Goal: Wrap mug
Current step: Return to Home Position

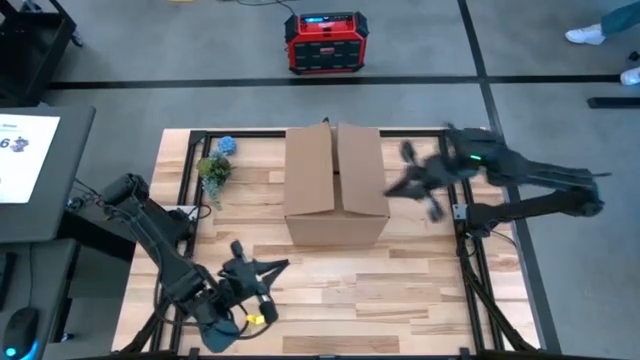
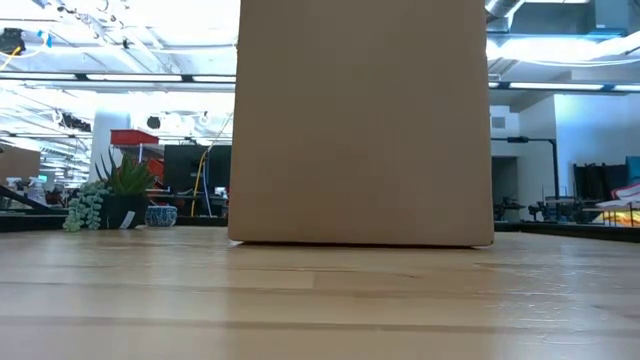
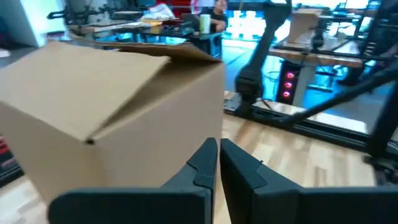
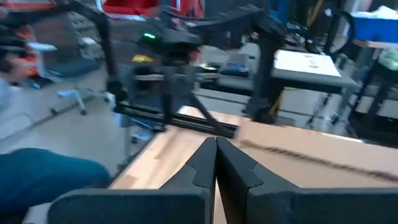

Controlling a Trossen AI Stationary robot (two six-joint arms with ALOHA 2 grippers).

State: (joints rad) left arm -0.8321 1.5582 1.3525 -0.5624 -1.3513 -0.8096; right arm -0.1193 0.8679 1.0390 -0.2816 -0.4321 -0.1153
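Observation:
No mug shows as such. A tall cardboard box (image 1: 335,185) stands on its base mid-table, its top flaps folded nearly shut. It fills the low view as the box (image 2: 360,120). My left gripper (image 1: 283,265) hovers near the table's front left, shut and pointing at the box (image 3: 106,106). In its own wrist view the left gripper (image 3: 218,151) holds nothing. My right gripper (image 1: 392,188) hangs blurred beside the box's right top edge. Its wrist view shows the right gripper (image 4: 216,147) shut and empty, with the box top (image 4: 323,155) below it.
A small potted plant (image 1: 213,172) and a small blue-and-white round vessel (image 1: 227,145) stand at the table's far left corner, also seen low as the plant (image 2: 110,200) and the vessel (image 2: 160,215). A red device (image 1: 324,42) sits on the floor beyond the table.

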